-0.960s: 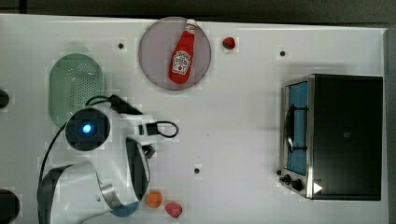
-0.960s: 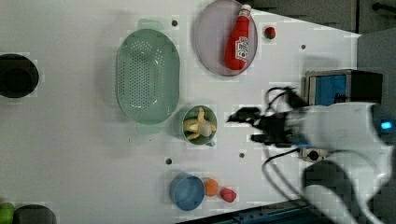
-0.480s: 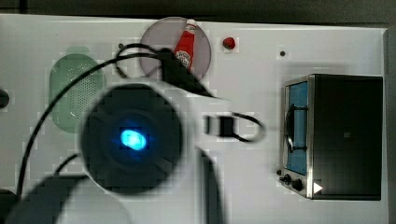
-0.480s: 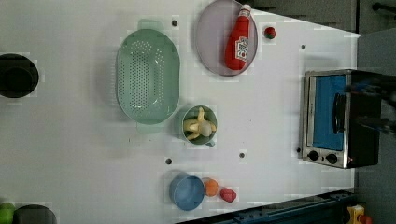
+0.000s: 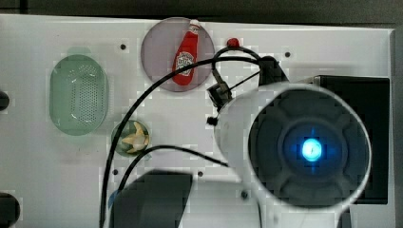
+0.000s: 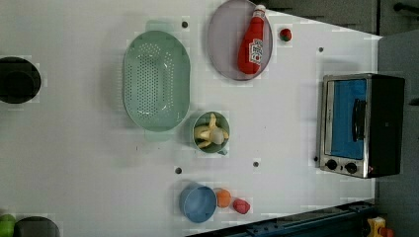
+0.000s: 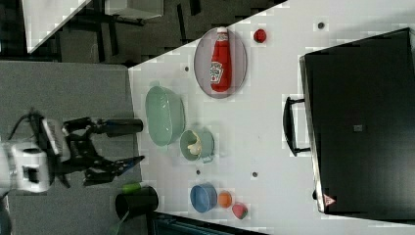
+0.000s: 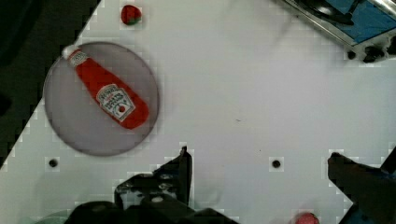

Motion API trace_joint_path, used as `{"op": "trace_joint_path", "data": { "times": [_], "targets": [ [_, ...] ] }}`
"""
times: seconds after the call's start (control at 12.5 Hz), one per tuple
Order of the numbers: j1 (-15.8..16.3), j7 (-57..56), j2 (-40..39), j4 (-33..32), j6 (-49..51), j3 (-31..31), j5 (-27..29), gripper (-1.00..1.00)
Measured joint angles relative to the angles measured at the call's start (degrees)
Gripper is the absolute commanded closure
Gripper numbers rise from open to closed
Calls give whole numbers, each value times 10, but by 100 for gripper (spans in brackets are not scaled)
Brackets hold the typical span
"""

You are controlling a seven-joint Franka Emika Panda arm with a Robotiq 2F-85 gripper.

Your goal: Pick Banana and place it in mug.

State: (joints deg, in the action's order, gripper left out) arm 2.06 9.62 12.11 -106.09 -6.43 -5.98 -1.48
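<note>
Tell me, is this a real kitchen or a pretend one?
Probably a pretend one: a robot test table. A white board with bolt holes holds a toy banana in a small mug, a ketchup bottle on a plate, and a toaster oven.

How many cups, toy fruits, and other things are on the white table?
Cups: 2, the mug and a blue cup.
Toy fruits: 4, the banana, orange fruit, pink piece, red berry.
Others: 6, basket, plate, ketchup bottle, toaster oven, two black round containers.
Total: 12.

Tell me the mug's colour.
Teal-green mug, clearest in the left view.
</note>
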Motion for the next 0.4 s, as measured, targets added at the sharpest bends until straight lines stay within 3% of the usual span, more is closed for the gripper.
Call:
{"op": "trace_joint_path", "data": {
  "times": [0.4],
  "targets": [
    [-1, -1, -22, -8, 9, 11, 5, -100]
  ]
}}
